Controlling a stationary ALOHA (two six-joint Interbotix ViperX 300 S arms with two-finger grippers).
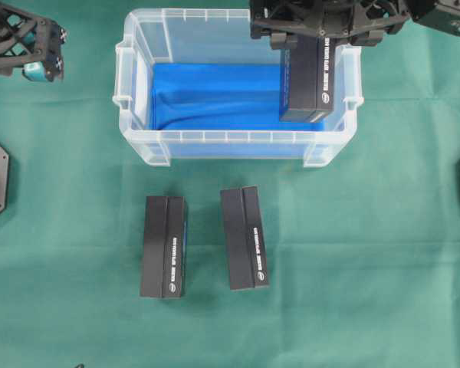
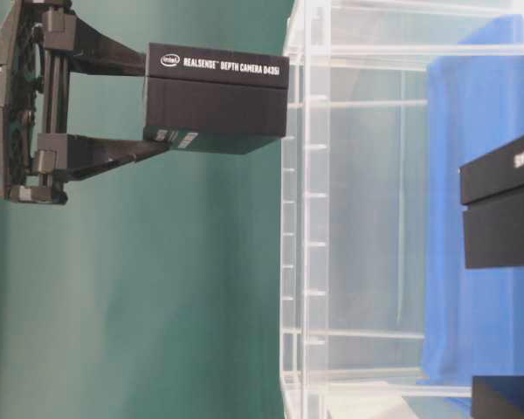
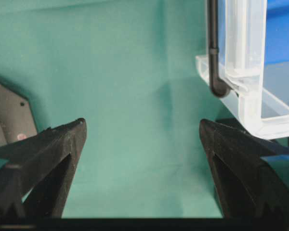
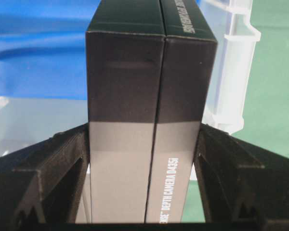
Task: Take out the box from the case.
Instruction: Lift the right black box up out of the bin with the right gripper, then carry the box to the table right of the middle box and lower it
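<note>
The case (image 1: 142,130) sat at 12 o'clock on the green table (image 1: 353,253), its blue cloth (image 1: 215,96) lining the bottom. Two black boxes already lay outside it on the table, one at 7 o'clock (image 1: 163,247) and one at 6 o'clock (image 1: 244,238), side by side but apart, both long axes running 12 to 6.

A third box (image 1: 308,80) was at the 3 o'clock end of the case, held by the right gripper (image 1: 310,34). In the right wrist view its jaws pinched this box across its two long faces. In the table-level view the held box appeared lifted and apart from the case wall, so it looked raised off the cloth; whether it had fully cleared the rim I could not tell. No other box showed on the cloth in the overhead view.

The left gripper (image 3: 142,139) hung at 10 o'clock, outside the case near its corner, jaws spread wide with nothing between them.

Judgement: task was late-stage. Two boxes were out, the last was gripped and lifted. Left to do: carry it over the rim and set it on the table.
</note>
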